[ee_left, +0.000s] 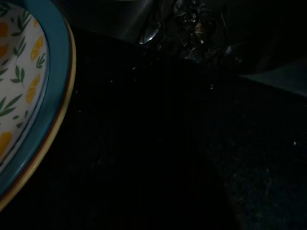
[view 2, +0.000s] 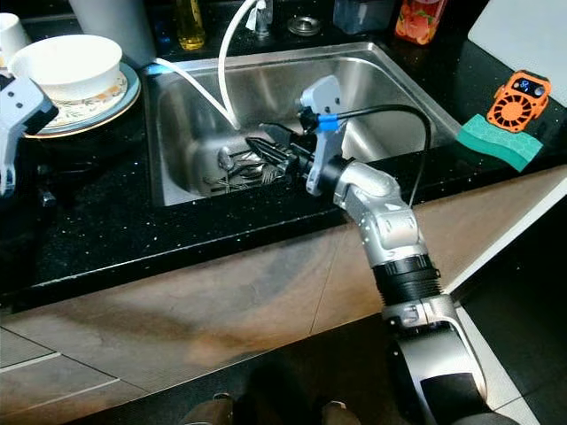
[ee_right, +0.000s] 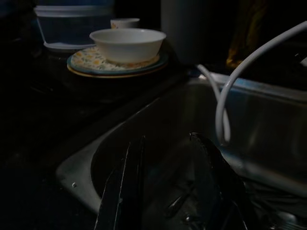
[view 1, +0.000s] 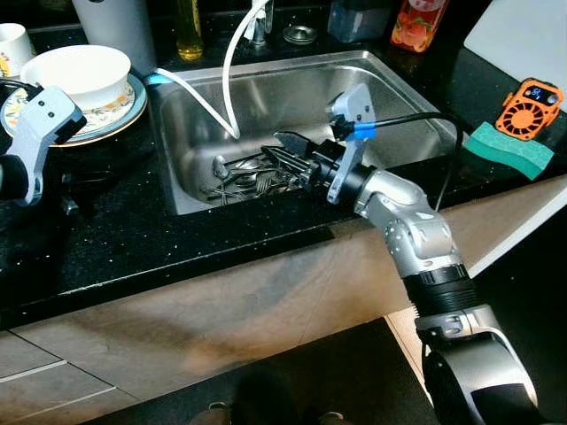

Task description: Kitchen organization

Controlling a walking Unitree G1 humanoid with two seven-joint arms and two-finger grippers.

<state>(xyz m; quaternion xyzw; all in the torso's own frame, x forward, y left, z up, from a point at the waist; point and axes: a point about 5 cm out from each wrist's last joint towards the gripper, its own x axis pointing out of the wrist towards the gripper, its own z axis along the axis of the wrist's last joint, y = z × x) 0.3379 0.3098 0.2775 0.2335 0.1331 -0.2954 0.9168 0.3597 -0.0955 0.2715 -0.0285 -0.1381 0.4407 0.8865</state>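
Down in the steel sink (view 1: 399, 102), a heap of cutlery (view 1: 244, 177) lies against the near-left corner of the basin. The right gripper (view 1: 282, 150) reaches in over the near rim, its two black fingers (ee_right: 122, 189) parted and holding nothing; the cutlery lies just under and beyond their tips, though whether they touch it cannot be told. A white hose (view 1: 232, 66) curves down into the basin behind them.

From the right wrist view, the spread fingers frame the dim pile, with a white bowl (ee_right: 127, 44) on a patterned plate (ee_right: 86, 62) on the black tabletop (view 1: 115, 221) beyond the sink's edge. The head views add a green sponge (view 1: 511, 149) and an orange fan (view 1: 530, 108) right of the sink.

The left gripper (view 1: 40, 133) hangs over the tabletop beside the plate; its fingers cannot be made out. Its wrist view shows the plate's teal rim and lemon pattern, with the cutlery faint beyond.
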